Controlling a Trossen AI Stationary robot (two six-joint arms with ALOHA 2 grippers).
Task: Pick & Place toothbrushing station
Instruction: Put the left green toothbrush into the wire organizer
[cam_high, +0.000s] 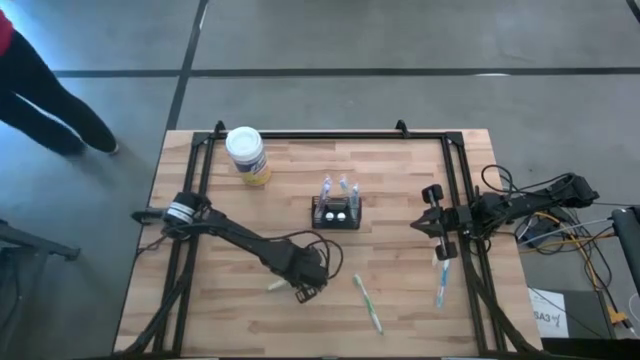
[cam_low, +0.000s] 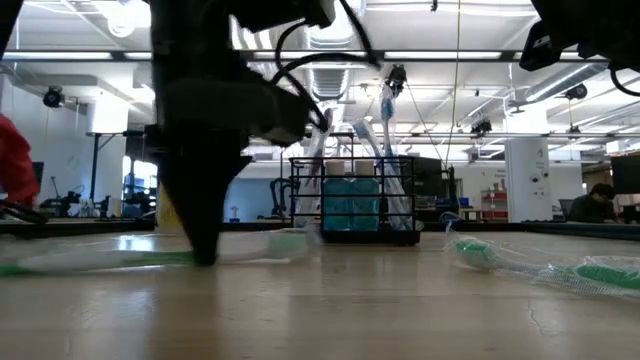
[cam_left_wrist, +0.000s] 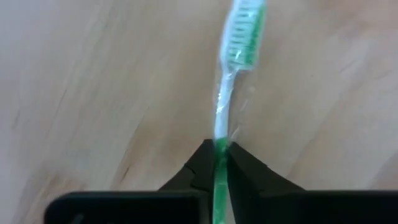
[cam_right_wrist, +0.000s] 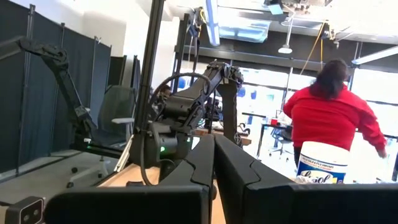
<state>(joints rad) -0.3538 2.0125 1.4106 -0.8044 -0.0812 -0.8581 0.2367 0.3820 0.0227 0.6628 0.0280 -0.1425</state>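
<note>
My left gripper (cam_high: 306, 288) points down at the table's near middle, shut on a green-and-white toothbrush (cam_left_wrist: 239, 37) in a clear wrapper. The toothbrush lies flat on the wood (cam_low: 100, 260). The toothbrushing station (cam_high: 337, 213), a small black slotted holder with brushes standing in it, sits at the table's centre (cam_low: 355, 205), beyond the gripper. My right gripper (cam_right_wrist: 214, 163) waits shut and raised at the table's right edge (cam_high: 432, 222), holding nothing. My left gripper pinches the toothbrush's green handle (cam_left_wrist: 219, 155) just below its neck, between its two fingers. The fingers come from above, pointing down, and lie across the brush. The brush still lies along the table, with its bristled head (cam_left_wrist: 242, 31) sticking out past the fingertips.
A second green toothbrush (cam_high: 368, 303) and a blue one (cam_high: 440, 285) lie on the near right of the table. A round white-lidded jar (cam_high: 247, 155) stands at the far left. A person (cam_high: 40, 90) walks on the floor beyond the table's far left corner.
</note>
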